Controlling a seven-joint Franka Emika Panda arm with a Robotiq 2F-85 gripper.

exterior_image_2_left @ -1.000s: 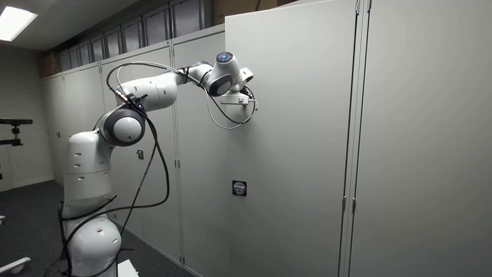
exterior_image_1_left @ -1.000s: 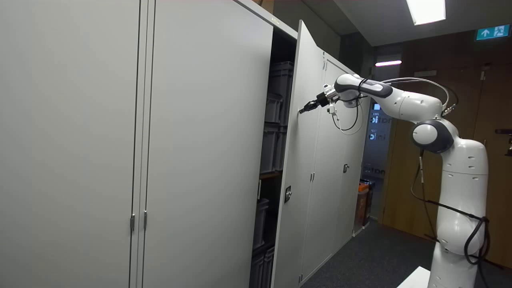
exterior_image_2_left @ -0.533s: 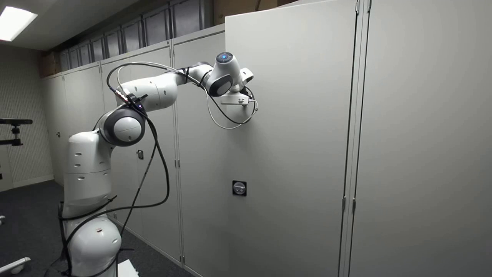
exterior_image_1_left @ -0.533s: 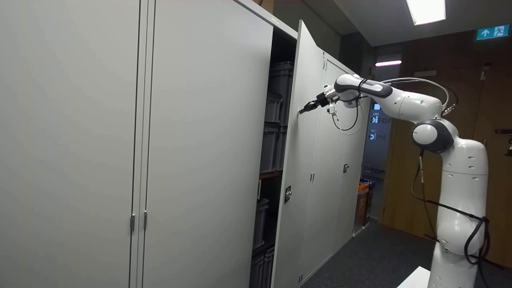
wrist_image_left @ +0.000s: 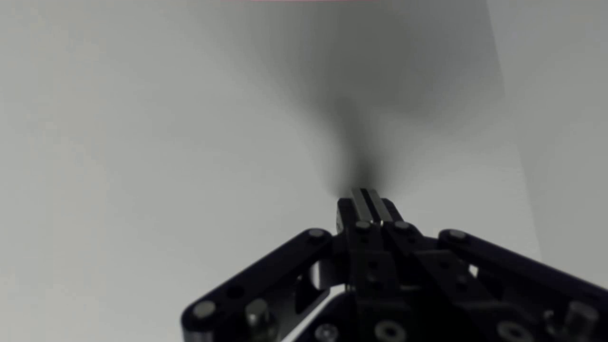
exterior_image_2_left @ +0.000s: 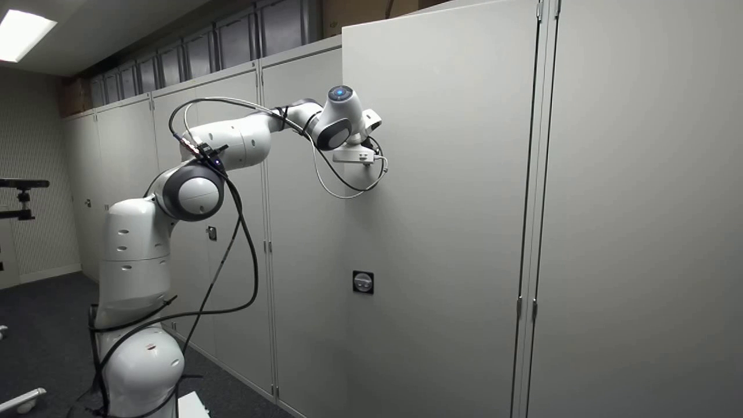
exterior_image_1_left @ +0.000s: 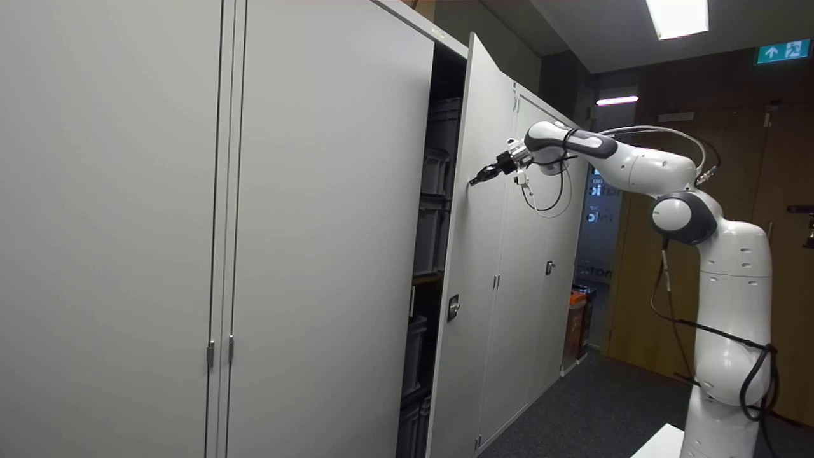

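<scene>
A tall grey cabinet door [exterior_image_1_left: 474, 248] stands ajar in a row of cupboards [exterior_image_1_left: 524, 286], its free edge on the 9 o'clock side and its hinged side towards 3 in an exterior view. On its upper half, near that free edge, the tips of the end effector [wrist_image_left: 365, 190] come up to the face; whether they press on it or stop just short, I cannot tell. The end effector is drawn together to a thin slit — its pads [wrist_image_left: 361, 205] all but meet, and nothing is gripped between them. In the wrist view a soft shadow [wrist_image_left: 363, 71] spreads towards 12 o'clock from the tips, and the door's edge slants past at 3.

In an exterior view a lock [exterior_image_1_left: 453, 307] is set in the door at 6 o'clock from the tips. Grey bins [exterior_image_1_left: 427, 238] stand inside the cupboard at 7, and a flat closed door [exterior_image_1_left: 337, 210] fills 9. The white robot arm [exterior_image_1_left: 658, 166] reaches in from 3 o'clock. Farther out — an orange-topped bin [exterior_image_1_left: 575, 312] between 4 and 5, and a green exit sign [exterior_image_1_left: 783, 52] at 2. In an exterior view, grey boxes [exterior_image_2_left: 235, 43] line the cupboard tops at 10 o'clock from the arm's wrist
</scene>
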